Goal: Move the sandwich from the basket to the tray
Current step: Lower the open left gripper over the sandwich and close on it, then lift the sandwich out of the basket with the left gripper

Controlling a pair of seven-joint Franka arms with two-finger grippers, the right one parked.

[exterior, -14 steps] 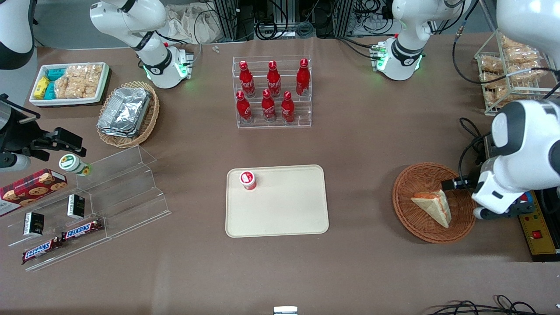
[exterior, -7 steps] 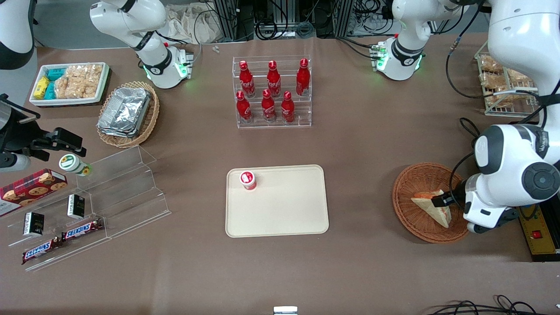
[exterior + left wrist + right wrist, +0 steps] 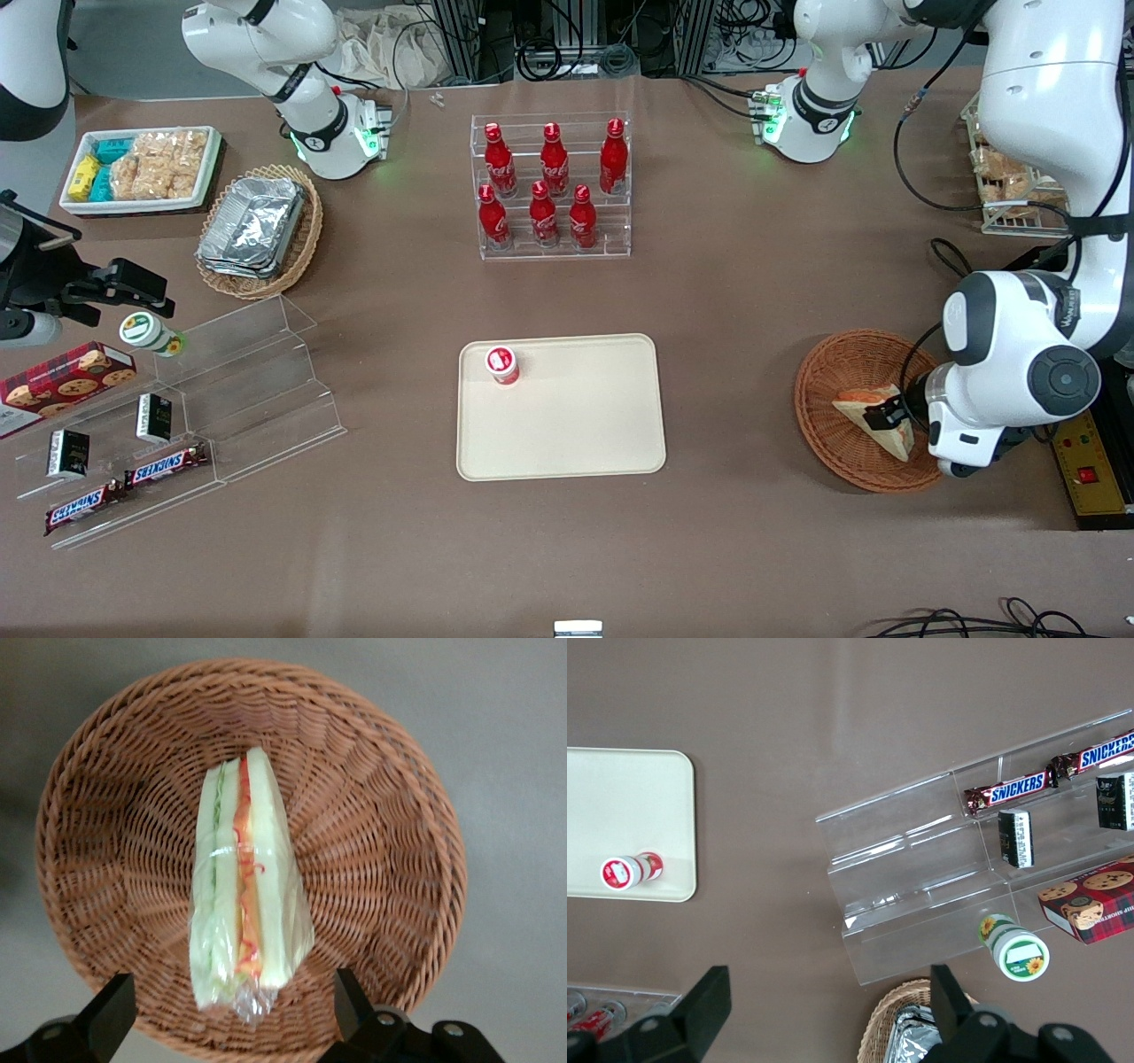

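While spread wide over the sandwich (image 3: 245, 895), tool (image 3: 232, 1014) not yet gripping. Sandwich on edge in the basket (image 3: 828, 372), well apart from the tray (image 3: 585, 425). Could slip in its shiny wrap or tip over if pinched off-center.

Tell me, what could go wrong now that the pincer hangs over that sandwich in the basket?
The pincer is open above the sandwich, one finger to each side.

1. The sandwich sits in loose clear wrap, so the fingers might pinch only film and let it slip.
2. It lies on the basket's sloping weave; a push could tip it or drag the basket.
3. A small red-capped bottle stands on the tray; a careless drop-off might knock it.
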